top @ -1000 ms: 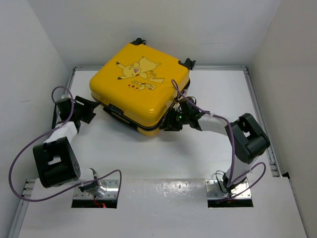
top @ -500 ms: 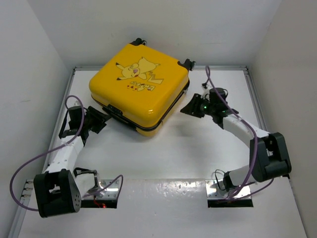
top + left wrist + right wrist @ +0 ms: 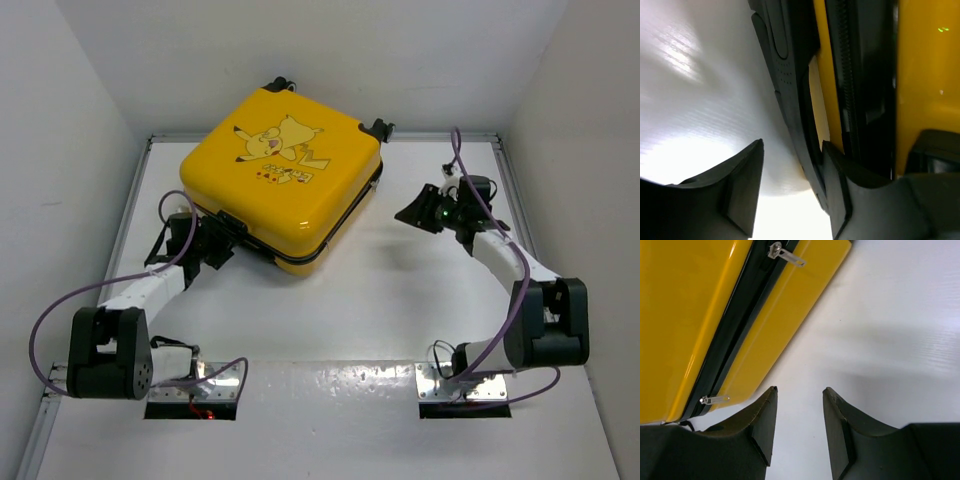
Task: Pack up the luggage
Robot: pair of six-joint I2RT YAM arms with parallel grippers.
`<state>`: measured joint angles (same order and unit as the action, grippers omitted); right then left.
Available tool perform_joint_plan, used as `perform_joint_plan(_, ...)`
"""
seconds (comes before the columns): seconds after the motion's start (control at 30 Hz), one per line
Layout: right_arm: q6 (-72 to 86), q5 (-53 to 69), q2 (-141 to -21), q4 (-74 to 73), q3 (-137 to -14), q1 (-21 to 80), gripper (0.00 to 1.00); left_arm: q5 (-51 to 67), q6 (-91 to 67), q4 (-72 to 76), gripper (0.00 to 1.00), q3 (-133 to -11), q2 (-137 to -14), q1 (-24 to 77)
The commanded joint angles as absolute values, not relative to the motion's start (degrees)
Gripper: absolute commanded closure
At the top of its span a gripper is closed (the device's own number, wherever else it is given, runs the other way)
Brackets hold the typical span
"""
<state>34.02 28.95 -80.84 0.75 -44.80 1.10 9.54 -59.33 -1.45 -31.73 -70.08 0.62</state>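
Left end effector (image 3: 222,243) of mine sits spread at the near-left side of the yellow Pikachu suitcase (image 3: 282,170). One finger (image 3: 836,190) is just beside its black carry handle (image 3: 790,75), the other over bare tabletop (image 3: 350,310). My right end effector (image 3: 413,212), also spread and holding nothing, hovers off the case's right side. The suitcase lies flat and closed toward the tabletop's far edge, left of centre.

The left gripper (image 3: 222,243) sat low against the luggage's (image 3: 285,170) near-left edge, jaws parted. The right gripper (image 3: 408,213) hovered off the luggage's right side, jaws apart and empty.
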Motion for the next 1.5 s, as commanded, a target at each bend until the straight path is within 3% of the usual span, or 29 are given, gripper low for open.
perform_joint_plan(0.0,32.43,30.59,-80.77,0.97,-45.88,0.44,0.58,5.37,-62.48,5.01,0.48,-30.24,-72.06,1.23)
perform_joint_plan(0.3,31.91,27.16,-82.53,-1.13,-48.43,-3.08,0.58,0.18,-61.18,3.69,0.63,-24.08,-76.11,-2.01)
perform_joint_plan(0.43,29.36,26.81,-83.84,-0.44,-49.65,-3.51,0.58,4.03,-55.65,0.72,0.89,-30.73,-81.90,-3.95)
perform_joint_plan(0.47,28.05,27.33,-84.28,1.47,-49.83,-3.69,0.57,4.04,-53.63,-3.82,1.00,-32.76,-82.78,-4.74)
perform_joint_plan(0.67,17.51,32.51,-84.81,9.66,-48.43,-3.96,0.49,4.75,-33.07,-25.88,1.00,-48.85,-90.08,-11.94)
perform_joint_plan(0.8,14.68,35.06,-85.87,14.32,-47.55,-3.69,0.46,0.62,-20.78,-31.37,1.00,-53.43,-90.09,-16.86)
perform_joint_plan(0.9,14.15,36.74,-85.78,26.39,-44.22,-2.30,0.46,-2.54,-16.10,-31.38,1.00,-55.89,-89.21,-20.82)
perform_joint_plan(1.07,16.08,37.79,-86.83,38.40,-38.15,2.10,0.48,-0.27,-16.00,-31.90,1.00,-59.50,-91.93,-21.97)
perform_joint_plan(1.23,18.11,29.80,-84.82,47.10,-30.43,11.77,0.61,2.10,-19.86,-31.38,1.00,-58.01,-92.55,-20.13)
perform_joint_plan(1.47,20.83,26.81,-90.95,49.49,-33.91,20.21,0.59,3.25,-20.57,-29.44,1.00,-55.20,-92.55,-20.13)
